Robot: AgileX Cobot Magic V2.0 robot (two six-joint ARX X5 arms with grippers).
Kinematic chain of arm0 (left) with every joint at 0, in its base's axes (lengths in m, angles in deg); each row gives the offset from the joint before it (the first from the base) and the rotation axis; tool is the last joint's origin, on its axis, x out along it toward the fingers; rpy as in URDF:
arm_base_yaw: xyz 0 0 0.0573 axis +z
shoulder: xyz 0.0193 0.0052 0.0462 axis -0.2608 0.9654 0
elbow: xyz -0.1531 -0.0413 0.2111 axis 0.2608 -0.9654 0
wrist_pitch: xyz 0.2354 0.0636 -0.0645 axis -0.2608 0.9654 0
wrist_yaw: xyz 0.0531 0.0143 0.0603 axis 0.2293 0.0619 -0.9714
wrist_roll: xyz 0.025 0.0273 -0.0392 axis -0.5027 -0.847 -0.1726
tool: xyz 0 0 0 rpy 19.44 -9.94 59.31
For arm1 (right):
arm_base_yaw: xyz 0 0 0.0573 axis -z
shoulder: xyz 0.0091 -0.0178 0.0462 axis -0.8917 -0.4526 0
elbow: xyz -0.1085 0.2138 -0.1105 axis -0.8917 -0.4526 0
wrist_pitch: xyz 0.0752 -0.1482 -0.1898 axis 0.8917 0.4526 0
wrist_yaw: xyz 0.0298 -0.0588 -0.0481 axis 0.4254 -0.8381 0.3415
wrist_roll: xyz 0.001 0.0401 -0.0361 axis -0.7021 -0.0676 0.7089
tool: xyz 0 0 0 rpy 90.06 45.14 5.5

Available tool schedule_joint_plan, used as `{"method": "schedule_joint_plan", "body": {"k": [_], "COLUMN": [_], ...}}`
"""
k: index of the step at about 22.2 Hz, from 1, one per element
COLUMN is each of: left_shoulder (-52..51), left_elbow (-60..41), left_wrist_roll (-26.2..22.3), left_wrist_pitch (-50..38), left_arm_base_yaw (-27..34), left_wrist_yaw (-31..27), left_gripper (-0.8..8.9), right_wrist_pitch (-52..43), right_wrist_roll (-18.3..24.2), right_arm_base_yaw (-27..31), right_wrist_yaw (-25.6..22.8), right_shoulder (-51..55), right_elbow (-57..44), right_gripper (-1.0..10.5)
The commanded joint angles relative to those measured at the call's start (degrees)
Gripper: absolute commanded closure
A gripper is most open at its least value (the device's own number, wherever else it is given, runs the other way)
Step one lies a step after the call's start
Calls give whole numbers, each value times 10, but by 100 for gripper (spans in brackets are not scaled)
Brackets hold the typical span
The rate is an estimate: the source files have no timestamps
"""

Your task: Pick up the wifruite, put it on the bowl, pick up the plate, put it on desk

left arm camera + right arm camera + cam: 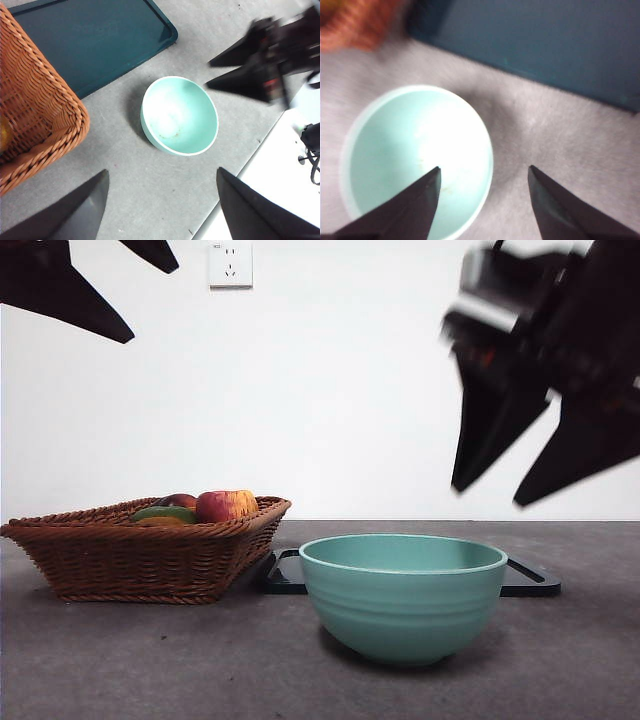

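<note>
Empty bowl [415, 165] seen beneath wide-spread right gripper [485, 200], left gripper [162, 205] likewise spread, fruit-filled basket [150, 555] shown in all views

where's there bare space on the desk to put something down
Bare desk lies in front of the wicker basket and beside the bowl, which is empty inside. The black tray looks bare too. Crowded: the basket, full of fruit, and the air above the bowl, where the open right gripper hangs.

lab bench: bare wall, socket [230, 264]
</note>
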Motion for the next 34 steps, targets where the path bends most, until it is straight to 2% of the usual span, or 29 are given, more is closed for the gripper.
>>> {"method": "schedule_joint_plan", "body": {"k": [1, 6, 10, 15, 25, 26, 30, 34], "left_shoulder": [4, 4, 4, 4, 4, 4, 4, 4], "left_elbow": [7, 7, 7, 7, 7, 7, 7, 7], "left_wrist_roll": [-8, -16, -16, -16, -16, -16, -16, -16], "left_wrist_pitch": [2, 8, 11, 11, 11, 11, 15, 18], "left_arm_base_yaw": [-3, -3, -3, -3, -3, -3, -3, -3], "left_wrist_yaw": [4, 4, 4, 4, 4, 4, 4, 4], "left_gripper": [470, 470, 470, 470, 475, 503, 814, 798], "right_wrist_pitch": [25, 120, 205, 228, 229, 229, 237, 236], "right_wrist_roll": [-3, 23, 45, 46, 45, 45, 46, 46], "right_arm_base_yaw": [-3, -3, -3, -3, -3, -3, -3, -3], "right_wrist_yaw": [4, 40, 106, 107, 107, 107, 107, 103], "right_shoulder": [53, 178, 254, 299, 301, 301, 301, 301], "right_elbow": [11, 11, 11, 11, 11, 11, 11, 11], "right_gripper": [668, 668, 668, 668, 671, 686, 945, 941]}}
